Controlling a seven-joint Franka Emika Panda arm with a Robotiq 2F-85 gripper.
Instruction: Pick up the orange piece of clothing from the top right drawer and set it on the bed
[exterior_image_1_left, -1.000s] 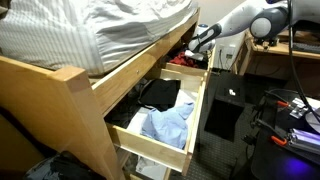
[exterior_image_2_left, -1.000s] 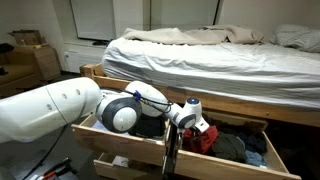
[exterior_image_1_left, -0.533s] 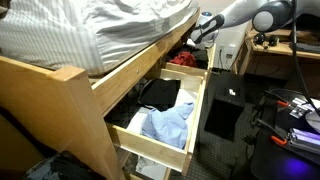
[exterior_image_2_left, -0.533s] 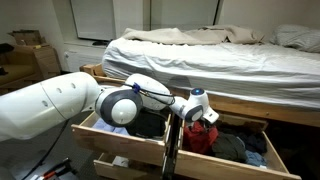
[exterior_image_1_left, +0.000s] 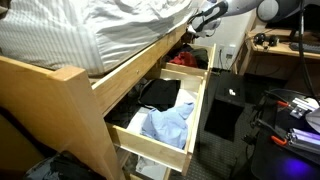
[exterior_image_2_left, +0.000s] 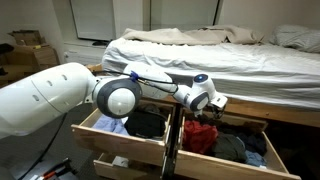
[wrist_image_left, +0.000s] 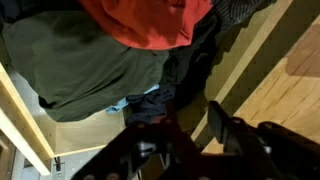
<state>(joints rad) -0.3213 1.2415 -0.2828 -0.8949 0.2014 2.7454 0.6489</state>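
Observation:
The orange piece of clothing (exterior_image_2_left: 199, 135) lies bunched in the top right drawer (exterior_image_2_left: 272, 152), among dark clothes. It also shows in an exterior view (exterior_image_1_left: 185, 60) and at the top of the wrist view (wrist_image_left: 150, 22). My gripper (exterior_image_2_left: 214, 102) hangs above the drawer, in front of the bed's wooden side rail, and shows in an exterior view (exterior_image_1_left: 203, 20) too. In the wrist view its fingers (wrist_image_left: 190, 118) stand apart with nothing between them, away from the orange cloth. The bed (exterior_image_2_left: 200, 60) with rumpled white striped bedding (exterior_image_1_left: 100, 35) lies above the drawers.
The neighbouring drawer holds a light blue shirt (exterior_image_1_left: 165, 125) and black clothes (exterior_image_1_left: 158, 93). A dark olive garment (wrist_image_left: 90, 65) lies beside the orange one. A black box (exterior_image_1_left: 222, 115) and cabled equipment (exterior_image_1_left: 290, 110) stand on the floor next to the drawers.
My gripper has risen from the orange cloth in the drawer up towards the bed's edge. The orange cloth has stayed in the drawer.

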